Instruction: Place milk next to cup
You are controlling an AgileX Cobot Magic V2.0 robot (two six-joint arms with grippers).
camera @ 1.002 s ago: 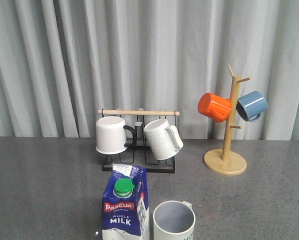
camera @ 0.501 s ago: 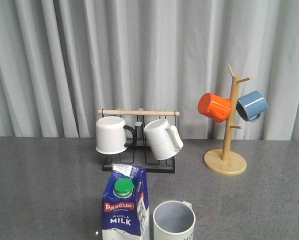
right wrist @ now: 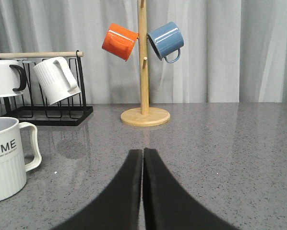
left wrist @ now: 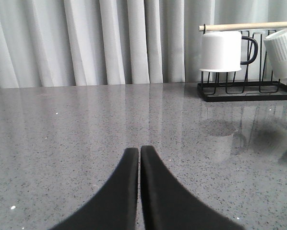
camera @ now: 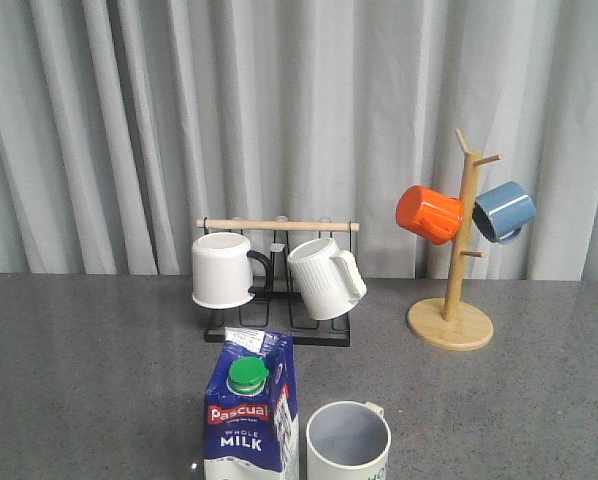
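Front view: the milk [camera: 250,418] was seen upright on the table [camera: 89,370], just left of the cup [camera: 348,442]. Both the left gripper [left wrist: 139,154] and right gripper [right wrist: 143,155] were pressed closed and empty, the cup [right wrist: 8,157] lying apart from the right one.

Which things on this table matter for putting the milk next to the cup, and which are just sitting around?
Part of the job:
milk carton
cream cup

Just sitting around:
white mug with black handle
ribbed white mug
black wire rack
orange mug
blue mug
wooden mug tree
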